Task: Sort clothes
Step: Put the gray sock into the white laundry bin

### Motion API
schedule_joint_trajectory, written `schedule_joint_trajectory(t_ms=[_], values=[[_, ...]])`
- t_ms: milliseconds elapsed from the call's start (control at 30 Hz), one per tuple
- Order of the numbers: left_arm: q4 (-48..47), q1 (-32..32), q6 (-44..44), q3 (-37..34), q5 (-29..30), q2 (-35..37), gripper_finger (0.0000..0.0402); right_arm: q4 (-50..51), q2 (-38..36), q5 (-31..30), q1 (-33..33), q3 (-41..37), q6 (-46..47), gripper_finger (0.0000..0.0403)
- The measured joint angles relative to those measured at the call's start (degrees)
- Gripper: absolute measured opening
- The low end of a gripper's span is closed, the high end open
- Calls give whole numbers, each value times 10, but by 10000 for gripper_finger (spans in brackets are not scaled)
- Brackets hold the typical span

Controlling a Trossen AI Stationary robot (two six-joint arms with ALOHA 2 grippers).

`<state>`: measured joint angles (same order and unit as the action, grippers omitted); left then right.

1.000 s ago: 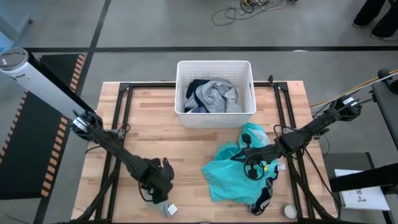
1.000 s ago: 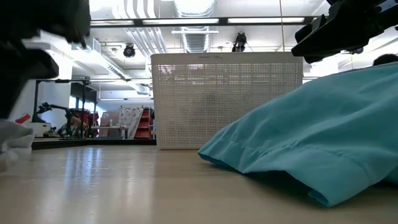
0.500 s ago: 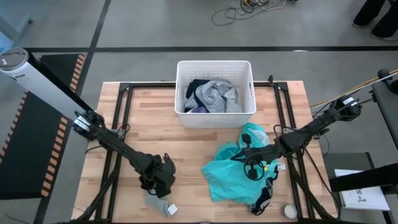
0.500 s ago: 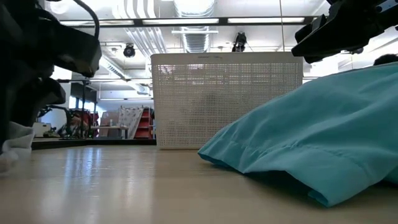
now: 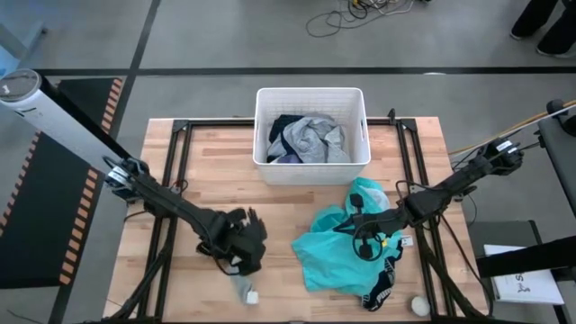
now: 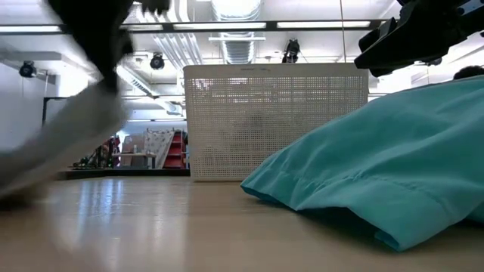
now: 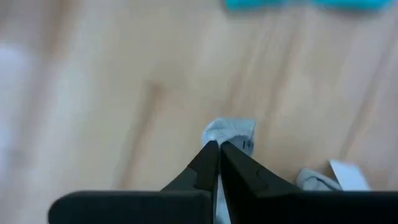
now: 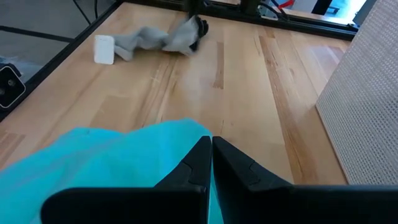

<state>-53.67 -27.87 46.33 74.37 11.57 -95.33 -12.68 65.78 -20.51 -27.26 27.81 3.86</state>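
Observation:
A grey sock (image 5: 241, 286) with a white tag (image 5: 253, 295) lies near the table's front edge, left of the middle. My left gripper (image 5: 241, 268) is shut on it. A bright teal garment (image 5: 337, 247) with a black-and-white band (image 5: 382, 288) is spread at the front right. My right gripper (image 5: 364, 238) hangs over it, shut (image 8: 211, 147); whether it touches the cloth I cannot tell. More clothes, a grey shirt (image 5: 313, 139) and a dark one (image 5: 286, 122), lie in the white basket (image 5: 310, 171). My left gripper pinches one end of the grey sock (image 7: 231, 132) between its two shut fingers, slanting down from above. That end is raised, and the sock (image 6: 72, 140) slopes down from it. The tag end (image 8: 104, 48) rests on the table.
The white basket stands at the far middle of the wooden table (image 5: 207, 180). A small white ball (image 5: 419, 306) sits at the front right corner. Black frame rails (image 5: 175, 180) run along both sides of the table. Bare wood lies between the sock and the teal garment.
My left gripper has shut on the grey sock and gone up, toward the table's right and a little toward its far edge. The held end of the sock has risen, and the tag end has slid a little along the table after it.

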Motion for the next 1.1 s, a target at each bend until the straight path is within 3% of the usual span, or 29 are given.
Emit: schedule_joint_trajectory(t_ms=[200,433,700,1100], values=[[-120,29,-60,169,140,1,0,0,0,0,0,0,0,0],[-125,93,-218,335,231,1,0,0,0,0,0,0,0,0],[-71,194,-387,463,245,1,0,0,0,0,0,-1,0,0],[88,332,-554,547,189,1,0,0,0,0,0,-1,-5,0]])
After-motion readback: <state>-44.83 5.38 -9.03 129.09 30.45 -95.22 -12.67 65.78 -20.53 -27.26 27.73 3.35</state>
